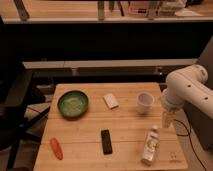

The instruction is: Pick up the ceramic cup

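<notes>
The gripper [167, 120] hung fingers-down at the right edge of the wooden table [125, 131], its fingers spread and holding nothing. The white ceramic cup [145, 102] stood upright near it, to its left and a little further back, apart from the fingers. A sound pickup seemingly called for moving over the cup, straddling its rim or wall with the open fingers and closing gently so the tapering cup did not tip, while avoiding the clear plastic bottle [150, 146] lying nearby. Nothing showed inside the cup, and whether the green bowl [73, 104] held anything could not be told.
</notes>
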### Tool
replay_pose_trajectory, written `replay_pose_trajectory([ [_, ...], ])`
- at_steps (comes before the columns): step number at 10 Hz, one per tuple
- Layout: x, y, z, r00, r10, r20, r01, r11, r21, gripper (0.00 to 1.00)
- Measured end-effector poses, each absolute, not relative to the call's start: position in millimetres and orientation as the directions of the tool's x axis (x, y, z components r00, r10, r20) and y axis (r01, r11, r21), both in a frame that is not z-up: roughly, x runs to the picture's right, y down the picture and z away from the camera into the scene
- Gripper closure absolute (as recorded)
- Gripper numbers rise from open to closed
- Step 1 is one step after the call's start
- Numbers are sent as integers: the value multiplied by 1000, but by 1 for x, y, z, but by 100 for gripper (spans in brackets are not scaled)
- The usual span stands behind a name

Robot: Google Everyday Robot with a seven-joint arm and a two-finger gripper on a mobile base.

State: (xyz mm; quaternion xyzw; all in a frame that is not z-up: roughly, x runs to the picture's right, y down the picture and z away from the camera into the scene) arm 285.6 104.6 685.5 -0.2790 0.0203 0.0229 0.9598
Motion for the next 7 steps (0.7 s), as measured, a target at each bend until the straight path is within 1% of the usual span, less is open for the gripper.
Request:
replay_pose_trajectory([
  [4,275,89,713,1000,-9,-24,-5,851,-525,20],
  [7,276,96,723,1000,-30,-6,23,850,-526,20],
])
